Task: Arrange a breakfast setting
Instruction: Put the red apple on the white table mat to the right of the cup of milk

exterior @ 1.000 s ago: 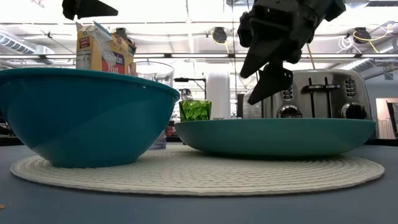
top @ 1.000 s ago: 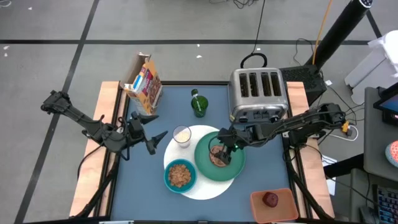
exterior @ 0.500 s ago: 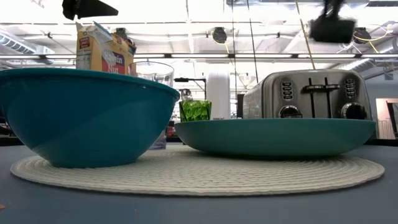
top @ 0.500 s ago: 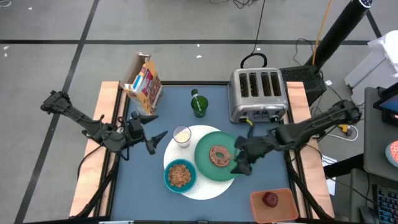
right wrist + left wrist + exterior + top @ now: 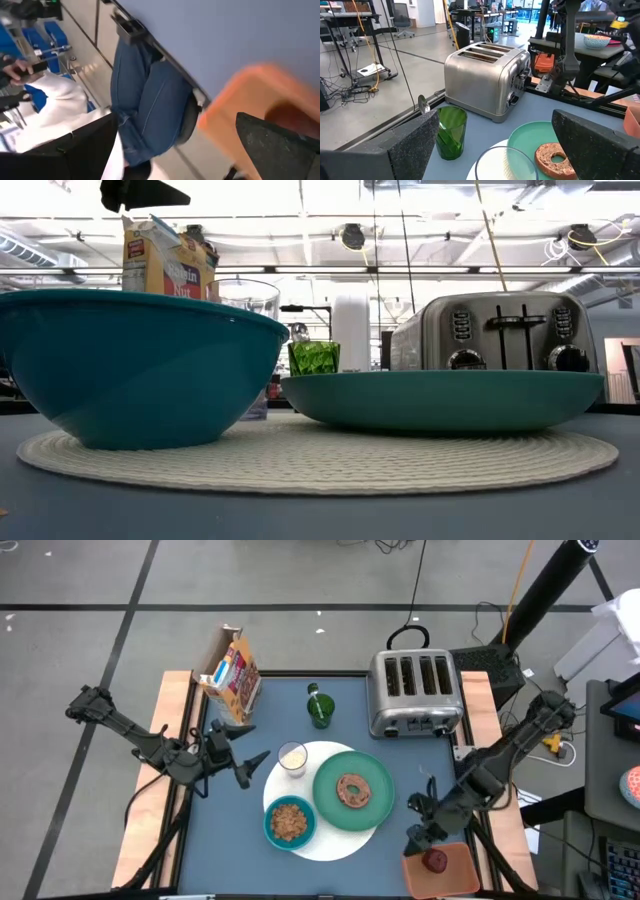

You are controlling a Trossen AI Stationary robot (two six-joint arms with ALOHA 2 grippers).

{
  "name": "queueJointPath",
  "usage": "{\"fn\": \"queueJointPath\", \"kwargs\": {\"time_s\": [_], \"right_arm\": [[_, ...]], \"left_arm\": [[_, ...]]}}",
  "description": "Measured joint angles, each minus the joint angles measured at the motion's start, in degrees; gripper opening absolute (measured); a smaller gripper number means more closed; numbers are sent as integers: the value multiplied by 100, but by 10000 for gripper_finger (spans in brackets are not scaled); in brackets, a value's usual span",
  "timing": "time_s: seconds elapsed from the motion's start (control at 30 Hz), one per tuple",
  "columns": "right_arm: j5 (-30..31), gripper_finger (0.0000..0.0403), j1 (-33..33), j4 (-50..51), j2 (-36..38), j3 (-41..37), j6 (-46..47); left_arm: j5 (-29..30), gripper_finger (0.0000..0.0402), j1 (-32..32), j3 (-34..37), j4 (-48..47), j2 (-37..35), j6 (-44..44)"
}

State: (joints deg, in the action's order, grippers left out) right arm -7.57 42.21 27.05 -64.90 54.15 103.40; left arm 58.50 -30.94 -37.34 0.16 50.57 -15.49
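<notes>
Black jaws of the right gripper [image 5: 417, 837] stand open and empty, now swung away from the green plate [image 5: 353, 790] to the orange-brown rectangular tray [image 5: 438, 869] with the red fruit [image 5: 434, 860]. Behind them the brown bagel [image 5: 352, 788] lies released on the plate, so that step looks done; fruit seems next. Left gripper [image 5: 243, 767], open too, hangs beside the small milk glass [image 5: 292, 757] on the blue desk [image 5: 420, 765].

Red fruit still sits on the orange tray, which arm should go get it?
Right. The right gripper hangs open just beside the orange tray holding the red fruit. The left gripper waits across the table, beyond the white mat.
</notes>
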Motion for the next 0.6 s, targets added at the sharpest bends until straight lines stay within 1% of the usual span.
{"fn": "queueJointPath", "kwargs": {"time_s": [0.2,0.4,0.6], "right_arm": [[-9,397,630,141,-105,0,1402],[-60,397,1007,448,-367,0,2188],[-726,397,1143,902,-662,0,2594]], "left_arm": [[-2,392,0,0,0,0,17],[-4,392,0,0,0,0,24],[-7,392,0,0,0,0,24]]}}
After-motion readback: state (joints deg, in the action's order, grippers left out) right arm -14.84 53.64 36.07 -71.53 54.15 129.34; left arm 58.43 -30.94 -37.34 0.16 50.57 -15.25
